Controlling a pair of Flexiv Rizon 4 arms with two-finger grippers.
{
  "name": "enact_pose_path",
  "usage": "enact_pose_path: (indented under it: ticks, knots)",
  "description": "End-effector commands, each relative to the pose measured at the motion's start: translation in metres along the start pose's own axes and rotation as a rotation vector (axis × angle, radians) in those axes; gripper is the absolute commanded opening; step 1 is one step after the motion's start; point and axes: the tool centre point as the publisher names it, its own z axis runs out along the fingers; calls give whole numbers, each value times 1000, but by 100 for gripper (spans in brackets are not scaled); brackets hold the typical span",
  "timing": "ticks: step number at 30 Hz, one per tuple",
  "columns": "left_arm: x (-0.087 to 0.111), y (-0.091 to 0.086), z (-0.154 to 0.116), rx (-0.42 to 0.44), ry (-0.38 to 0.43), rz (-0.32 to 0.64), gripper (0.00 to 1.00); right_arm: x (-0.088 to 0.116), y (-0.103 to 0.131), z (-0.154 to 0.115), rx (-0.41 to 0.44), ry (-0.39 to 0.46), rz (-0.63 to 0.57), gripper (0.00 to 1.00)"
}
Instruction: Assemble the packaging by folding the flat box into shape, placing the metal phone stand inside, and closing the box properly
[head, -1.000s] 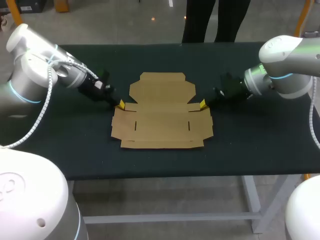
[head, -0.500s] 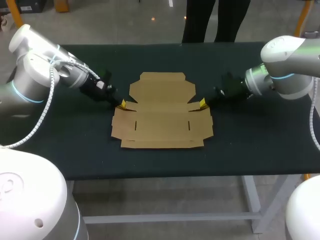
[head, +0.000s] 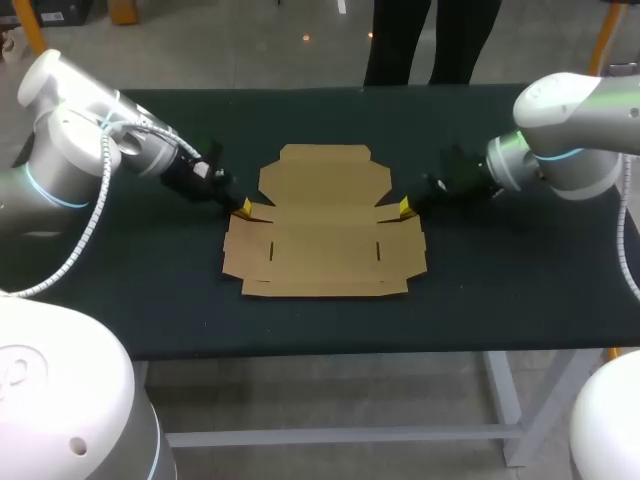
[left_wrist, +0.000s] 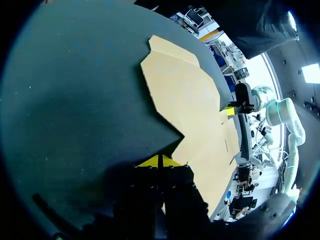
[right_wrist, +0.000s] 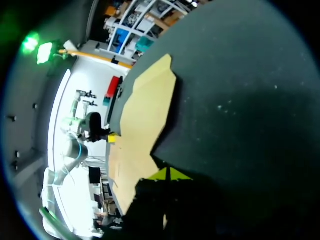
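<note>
The flat box (head: 325, 235) lies unfolded in the middle of the counter (head: 500, 290). Its narrower lid panel points away from the robot and its wider body panel, with the side flaps, lies nearer the robot. No phone stand shows anywhere on the counter, so the job looks to be at its first step, raising the walls.

The left end effector (head: 244, 208) sits at the box's left edge, right at the notch where the lid panel meets the left side flap. The right end effector (head: 405, 208) sits at the matching notch on the box's right edge. In the left wrist view the left end effector (left_wrist: 159, 161) has its yellow tips pressed together with the flap edge between them, and the cardboard (left_wrist: 190, 100) spreads out directly ahead. The right wrist view shows the same for the right end effector (right_wrist: 168, 174): its tips are closed on the flap edge and the sheet (right_wrist: 145, 115) spreads out just ahead.

The box therefore lies between the two arms, with each tip pointing inward across its width. Neither arm is nearer. The next move probably depends on each tip keeping hold of the flap edge on its own side of the box.
</note>
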Motion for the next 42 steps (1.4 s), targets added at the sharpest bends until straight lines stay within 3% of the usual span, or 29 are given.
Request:
enact_pose_path:
  ticks: [1, 7, 19, 42]
  knots:
    - [3, -1, 1, -2, -1, 4, 0, 1, 3, 3, 6, 1, 1, 0]
    - [5, -1, 0, 1, -11, 8, 0, 9, 1, 0, -10, -2, -14, 0]
    - [17, -6, 1, 0, -84, 4, 0, 23, 1, 3, -23, -89, -12, 0]
    - [28, -5, 3, 23, -220, -71, 0, 27, 2, 7, -29, -175, 4, 0]
